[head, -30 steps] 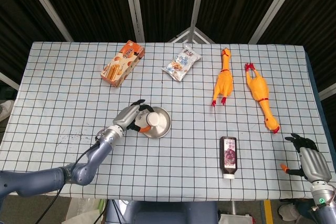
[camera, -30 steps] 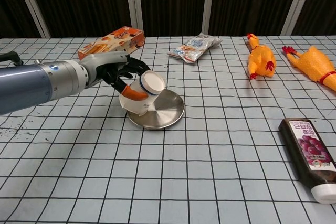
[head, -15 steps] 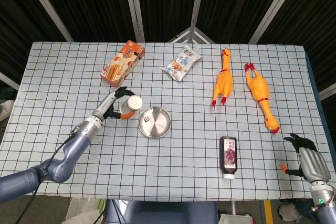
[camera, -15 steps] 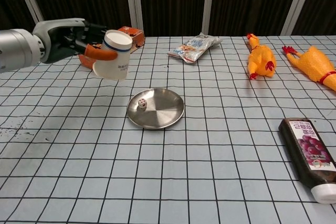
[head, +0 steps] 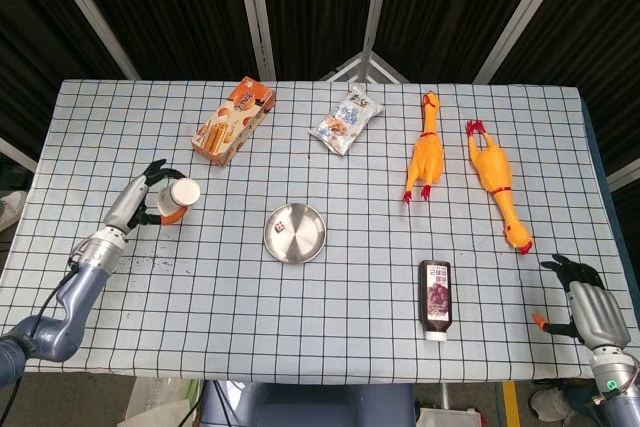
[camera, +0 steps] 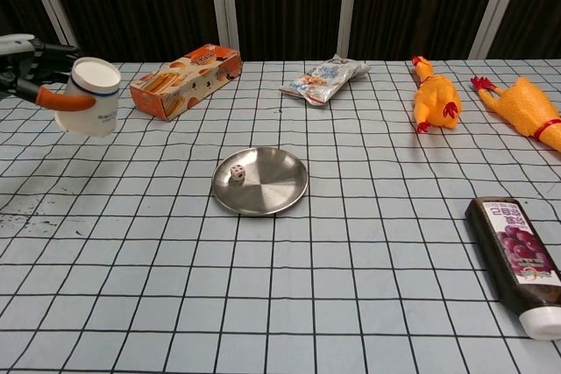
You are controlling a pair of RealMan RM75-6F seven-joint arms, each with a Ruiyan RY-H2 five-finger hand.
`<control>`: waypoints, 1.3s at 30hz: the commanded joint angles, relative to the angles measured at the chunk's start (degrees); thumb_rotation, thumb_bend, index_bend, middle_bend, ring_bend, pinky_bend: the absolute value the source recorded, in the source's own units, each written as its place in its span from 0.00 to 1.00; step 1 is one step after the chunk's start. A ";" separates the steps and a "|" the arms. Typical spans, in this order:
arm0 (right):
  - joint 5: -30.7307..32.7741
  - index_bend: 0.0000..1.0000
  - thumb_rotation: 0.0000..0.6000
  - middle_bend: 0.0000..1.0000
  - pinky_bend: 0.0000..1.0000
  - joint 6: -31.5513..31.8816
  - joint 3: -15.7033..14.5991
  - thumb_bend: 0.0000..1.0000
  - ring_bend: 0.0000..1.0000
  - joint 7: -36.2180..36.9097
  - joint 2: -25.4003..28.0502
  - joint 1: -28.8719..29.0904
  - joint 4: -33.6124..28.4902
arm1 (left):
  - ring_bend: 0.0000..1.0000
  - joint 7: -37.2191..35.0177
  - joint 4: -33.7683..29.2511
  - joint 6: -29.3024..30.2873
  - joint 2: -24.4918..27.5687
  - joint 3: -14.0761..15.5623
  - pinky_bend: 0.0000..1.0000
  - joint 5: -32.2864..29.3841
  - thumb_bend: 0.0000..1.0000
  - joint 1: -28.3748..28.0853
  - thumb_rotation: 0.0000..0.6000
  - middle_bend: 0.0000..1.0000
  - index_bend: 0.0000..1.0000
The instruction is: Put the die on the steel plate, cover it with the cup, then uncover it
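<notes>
Far left, the left hand grips the white paper cup clear above the checked tablecloth. At centre, the small white die sits uncovered on the round steel plate. Far right, the right hand rests at the table's edge, fingers curled, holding nothing.

A table stands under a white cloth ruled with a black grid; behind it hang dark corrugated panels split by pale metal struts; beyond the table's edges, grey floor shows; the light falls evenly.
</notes>
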 commanded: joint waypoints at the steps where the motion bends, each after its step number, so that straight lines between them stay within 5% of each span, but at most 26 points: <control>1: 0.04 0.21 1.00 0.11 0.00 0.03 -0.07 0.23 0.10 -0.38 -0.08 -0.01 -0.05 | 0.01 -4.89 8.74 1.32 -3.43 2.05 0.02 1.94 0.56 1.10 1.00 0.29 0.65; 17: 1.09 0.21 1.00 0.11 0.00 -0.34 0.15 0.23 0.10 -1.79 -1.43 0.31 1.28 | 0.02 -19.50 30.84 3.91 -14.00 7.89 0.07 8.94 0.56 0.17 1.00 0.28 0.65; 33: 0.33 0.21 1.00 0.11 0.00 0.46 0.20 0.23 0.10 -1.16 -1.46 0.06 1.07 | 0.00 -26.72 34.47 11.83 -11.41 13.87 0.08 13.36 0.56 5.70 1.00 0.21 0.65; 35: 0.31 0.21 1.00 0.11 0.00 0.41 0.18 0.23 0.10 -1.08 -1.42 0.06 0.95 | 0.00 -27.83 34.51 12.68 -10.28 14.38 0.07 13.41 0.54 6.72 1.00 0.17 0.60; 39: 0.40 0.21 1.00 0.11 0.00 0.35 0.20 0.23 0.10 -1.13 -1.36 0.08 0.72 | 0.00 -29.33 34.29 12.92 -8.64 15.23 0.03 13.49 0.39 7.79 1.00 0.07 0.30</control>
